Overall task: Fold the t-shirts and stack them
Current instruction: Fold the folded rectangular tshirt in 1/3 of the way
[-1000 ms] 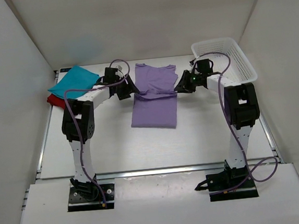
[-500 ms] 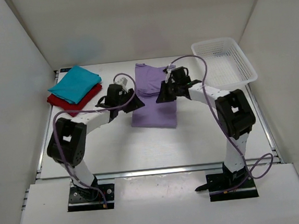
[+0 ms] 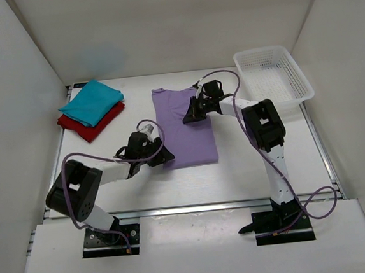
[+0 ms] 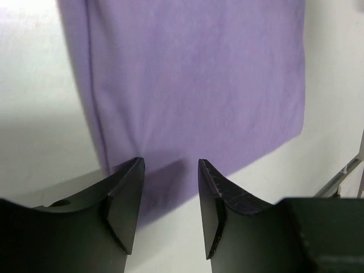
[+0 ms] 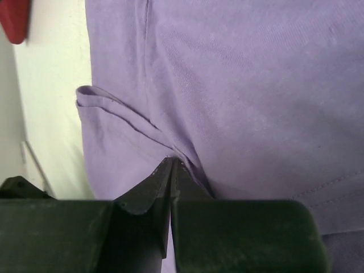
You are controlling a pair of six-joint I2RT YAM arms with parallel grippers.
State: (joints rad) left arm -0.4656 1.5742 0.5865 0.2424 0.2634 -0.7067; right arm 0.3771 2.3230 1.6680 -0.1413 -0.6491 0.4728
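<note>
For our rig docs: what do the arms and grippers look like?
The left arm and right arm share white links and bulky black joint housings. A purple cable loops along each. The left gripper and right gripper have black, wedge-shaped fingers.

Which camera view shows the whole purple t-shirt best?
Top external: the whole purple t-shirt is in frame. Left wrist shows only one end beyond the open left gripper; right wrist shows a close patch with a fold pinched by the right gripper.

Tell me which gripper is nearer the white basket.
Right. The right gripper pinches the purple shirt toward its far end, left of the basket. The left gripper sits open at the shirt's near left corner, farther away.
</note>
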